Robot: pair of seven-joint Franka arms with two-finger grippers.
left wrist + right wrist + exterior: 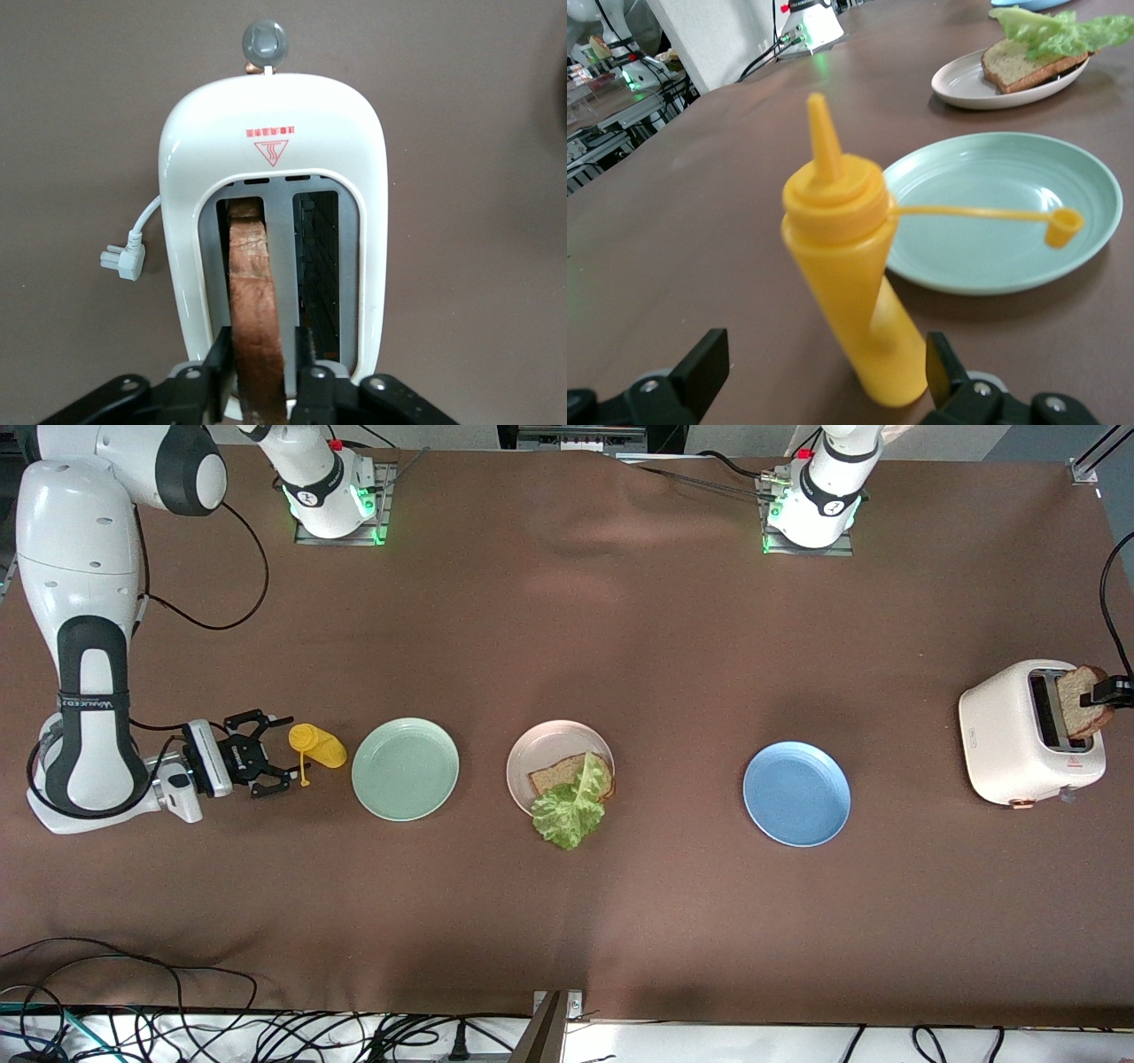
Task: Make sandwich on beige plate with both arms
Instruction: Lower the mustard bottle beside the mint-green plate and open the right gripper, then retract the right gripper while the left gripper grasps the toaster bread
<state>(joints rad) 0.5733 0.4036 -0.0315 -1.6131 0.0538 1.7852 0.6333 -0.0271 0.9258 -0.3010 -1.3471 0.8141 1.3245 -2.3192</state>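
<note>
On the beige plate (530, 755) (957, 88) in the table's middle lies one bread slice (556, 776) (1019, 66). A lettuce leaf (571, 810) (1063, 31) lies on top of it and hangs over the rim toward the front camera. A second bread slice (1081, 698) (252, 274) stands in a slot of the white toaster (1010, 735) (275, 124) at the left arm's end. My left gripper (1112, 691) (263, 350) is closing on its upper edge. My right gripper (279, 753) (824, 372) stands open low over the table at the right arm's end, its fingers either side of a yellow squeeze bottle (319, 747) (846, 266).
A mint-green plate (405, 769) (992, 212) lies between the yellow bottle and the beige plate. A blue plate (796, 794) lies between the beige plate and the toaster. The bottle's cap (1063, 226) hangs open on its strap. The toaster's plug (124, 261) lies loose beside it.
</note>
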